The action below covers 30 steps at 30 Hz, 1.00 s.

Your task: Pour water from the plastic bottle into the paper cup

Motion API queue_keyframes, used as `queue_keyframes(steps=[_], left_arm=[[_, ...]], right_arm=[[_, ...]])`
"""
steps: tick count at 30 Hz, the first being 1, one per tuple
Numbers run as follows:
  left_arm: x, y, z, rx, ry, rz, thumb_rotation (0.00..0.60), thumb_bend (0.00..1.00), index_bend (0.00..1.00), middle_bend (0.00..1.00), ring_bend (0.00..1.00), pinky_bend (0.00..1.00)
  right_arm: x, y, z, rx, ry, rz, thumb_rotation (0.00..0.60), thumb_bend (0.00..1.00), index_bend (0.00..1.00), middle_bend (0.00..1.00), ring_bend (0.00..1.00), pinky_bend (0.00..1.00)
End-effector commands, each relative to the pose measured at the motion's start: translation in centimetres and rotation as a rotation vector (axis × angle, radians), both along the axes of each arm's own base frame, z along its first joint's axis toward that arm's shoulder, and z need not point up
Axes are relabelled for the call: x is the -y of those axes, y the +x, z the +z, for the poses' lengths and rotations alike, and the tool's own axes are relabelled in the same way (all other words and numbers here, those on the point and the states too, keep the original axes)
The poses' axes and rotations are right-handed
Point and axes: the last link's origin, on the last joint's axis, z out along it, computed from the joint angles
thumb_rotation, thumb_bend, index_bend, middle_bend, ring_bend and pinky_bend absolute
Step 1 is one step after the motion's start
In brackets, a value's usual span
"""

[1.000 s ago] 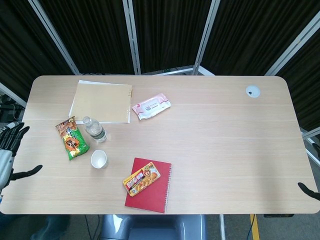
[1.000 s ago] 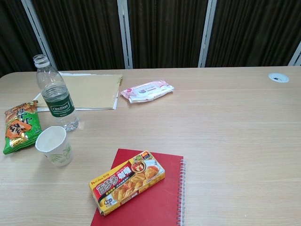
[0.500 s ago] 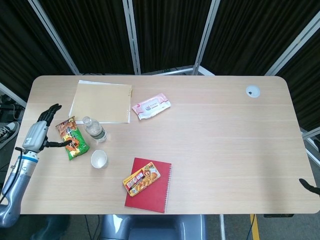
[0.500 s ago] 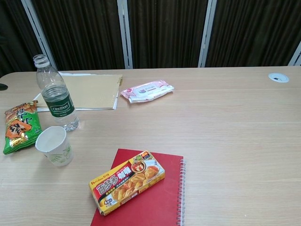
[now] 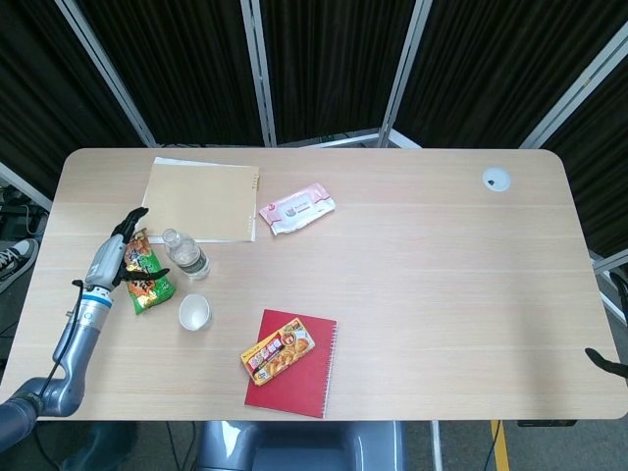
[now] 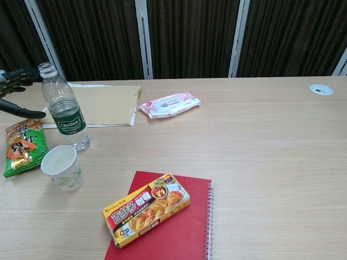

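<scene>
- Nearest to us, we're looking at a yellow boxed curry mix [image 6: 146, 208] lying on a red spiral-bound notebook [image 6: 179, 227]. Neither matters for the pour, so we're just steering clear.
- A bit further in on the left, the small white paper cup [image 6: 63, 168] is standing upright and open, just in front of the bottle.
- Right behind it, the clear plastic water bottle with the green label [image 6: 65, 108] is standing upright with no cap visible, so any bump is probably going to slosh.
- Our left hand [image 5: 113, 257] is hovering over the green and orange snack packet [image 5: 142, 273], just beside the bottle, fingers spread apart and holding nothing.
- For a clean grab we're thinking: wrap around the label band, keep it vertical, and don't squeeze hard since thin plastic will likely buckle.
- Our right hand [image 5: 603, 361] is only peeking in at the table's far right edge, so we can't tell how its fingers are sitting.
- Furthest back, a tan kraft notebook [image 5: 201, 199] and a pink wet-wipes pack [image 5: 297, 208] are lying out of the way.
</scene>
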Motion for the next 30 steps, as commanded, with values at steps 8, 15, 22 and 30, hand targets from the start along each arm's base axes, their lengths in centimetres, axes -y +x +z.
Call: queue_keyframes(steps=[8,15,22,30], left_arm=[[-2.0,1.7,-4.2,0.073,-0.125,-0.019,0.6,0.0,0.0,0.0,0.0,0.0],[-2.4,2.2,-6.1,0.133,-0.175,-0.01,0.6,0.0,0.0,0.0,0.0,0.0],[-2.8,2.3,-7.2,0.222,-0.178,0.029,0.6,0.0,0.0,0.0,0.0,0.0],[-3.1,2.3,-7.8,0.317,-0.164,0.061,0.6,0.0,0.05,0.01,0.0,0.03]], right_arm=[[0.4,-0.4,-0.6,-0.027,0.0,-0.021,0.6,0.0,0.0,0.0,0.0,0.0],[0.4,-0.6,-0.6,-0.035,-0.005,-0.031,0.6,0.0,0.0,0.0,0.0,0.0],[0.4,-0.8,-0.7,-0.041,-0.004,-0.042,0.6,0.0,0.0,0.0,0.0,0.0],[0.3,-1.1,-0.6,-0.04,-0.011,-0.054,0.6,0.0,0.0,0.0,0.0,0.0]])
